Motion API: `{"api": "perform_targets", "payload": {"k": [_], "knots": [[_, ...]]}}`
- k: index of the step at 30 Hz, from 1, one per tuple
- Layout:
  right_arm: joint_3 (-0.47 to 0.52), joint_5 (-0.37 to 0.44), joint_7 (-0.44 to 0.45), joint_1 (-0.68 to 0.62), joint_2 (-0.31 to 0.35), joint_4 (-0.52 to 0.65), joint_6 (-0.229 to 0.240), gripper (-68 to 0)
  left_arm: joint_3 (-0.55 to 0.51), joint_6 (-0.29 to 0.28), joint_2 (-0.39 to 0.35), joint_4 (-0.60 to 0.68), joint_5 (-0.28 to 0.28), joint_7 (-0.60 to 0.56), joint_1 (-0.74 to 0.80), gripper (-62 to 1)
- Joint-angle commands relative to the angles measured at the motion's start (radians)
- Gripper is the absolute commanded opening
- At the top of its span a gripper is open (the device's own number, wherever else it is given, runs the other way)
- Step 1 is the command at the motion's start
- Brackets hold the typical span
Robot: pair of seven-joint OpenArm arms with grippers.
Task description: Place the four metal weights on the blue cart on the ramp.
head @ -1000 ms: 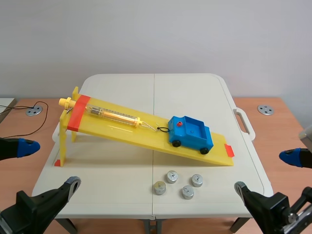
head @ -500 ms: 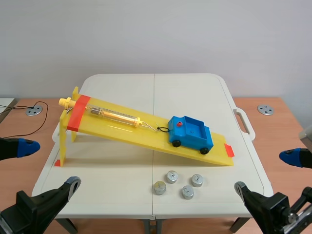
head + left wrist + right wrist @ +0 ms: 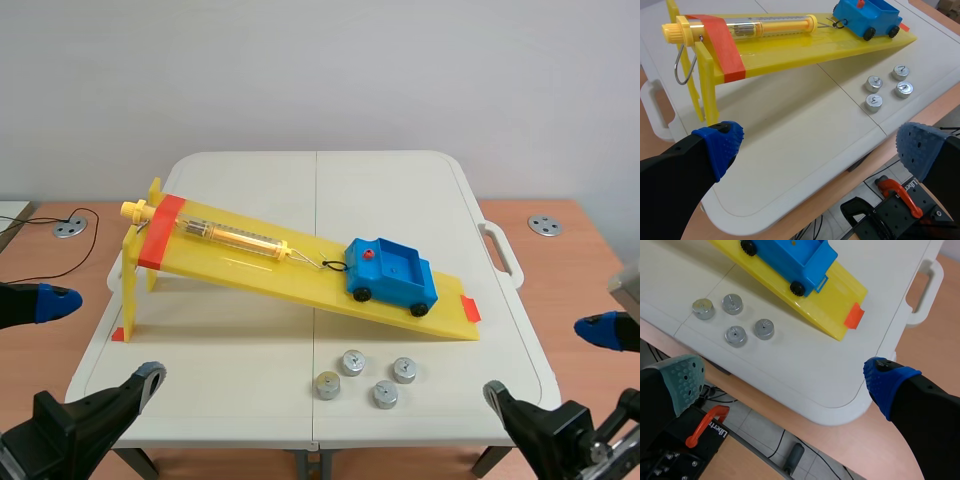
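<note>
Right now all four metal weights lie on the white table, in a loose cluster just in front of the low end of the yellow ramp. The far left weight and the far right weight sit closer to the ramp. The near left weight and the near right weight sit closer to the table's front edge. They are near each other but not touching.

The blue cart stands on the lower part of the ramp with its black wheels on the slope and its open bed facing up. A small dark hook at its uphill end links it to the spring scale, a clear yellow tube that lies along the ramp toward its raised end.

The left gripper has its fingers spread wide with nothing between them, above the table's near left edge and well apart from the weights. The right gripper is likewise spread wide and grips nothing, above the table's near right corner, with the weights ahead of it and the cart beyond them.
</note>
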Motion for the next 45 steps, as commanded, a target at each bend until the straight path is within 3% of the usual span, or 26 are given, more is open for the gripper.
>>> {"api": "perform_targets", "payload": {"k": [1, 10, 18, 19, 24, 29, 35, 40, 45], "knots": [[0.029, 0.048, 0.067, 0.056, 0.041, 0.06, -0.026, -1.5, -0.016, -0.02, -0.011, 0.075, -0.077, -0.151, 0.01, 1.4], [0.026, 0.048, 0.034, 0.096, 0.037, 0.06, -0.01, -1.5, -0.016, -0.02, -0.003, 0.075, -0.076, -0.072, 0.01, 1.4], [-0.031, 0.045, -0.029, 0.146, -0.025, 0.058, -0.007, -1.6, -0.016, -0.021, 0.074, 0.075, -0.058, 0.031, -0.024, 1.4], [-0.045, 0.036, -0.031, 0.156, -0.034, 0.058, -0.007, -1.6, -0.016, -0.02, 0.084, 0.075, -0.046, 0.033, -0.031, -0.5], [-0.122, -0.045, -0.048, 0.211, -0.077, 0.057, -0.007, -1.7, -0.016, -0.021, 0.112, 0.075, -0.021, 0.049, -0.055, -27.5], [-0.202, -0.099, -0.048, 0.274, -0.114, 0.031, -0.007, -1.9, -0.016, -0.02, 0.124, 0.07, -0.021, 0.068, -0.078, -40.0], [-0.283, -0.118, -0.049, 0.352, -0.165, -0.065, -0.007, -13.7, -0.016, -0.02, 0.136, 0.069, -0.021, 0.091, -0.084, -56.8], [-0.336, -0.118, -0.048, 0.407, -0.214, -0.137, -0.007, -25.9, -0.016, -0.02, 0.159, 0.068, -0.021, 0.115, -0.089, -57.3], [-0.384, -0.171, -0.071, 0.472, -0.272, -0.209, -0.007, -26.7, -0.016, -0.02, 0.175, 0.068, -0.021, 0.129, -0.089, -57.3]]}}
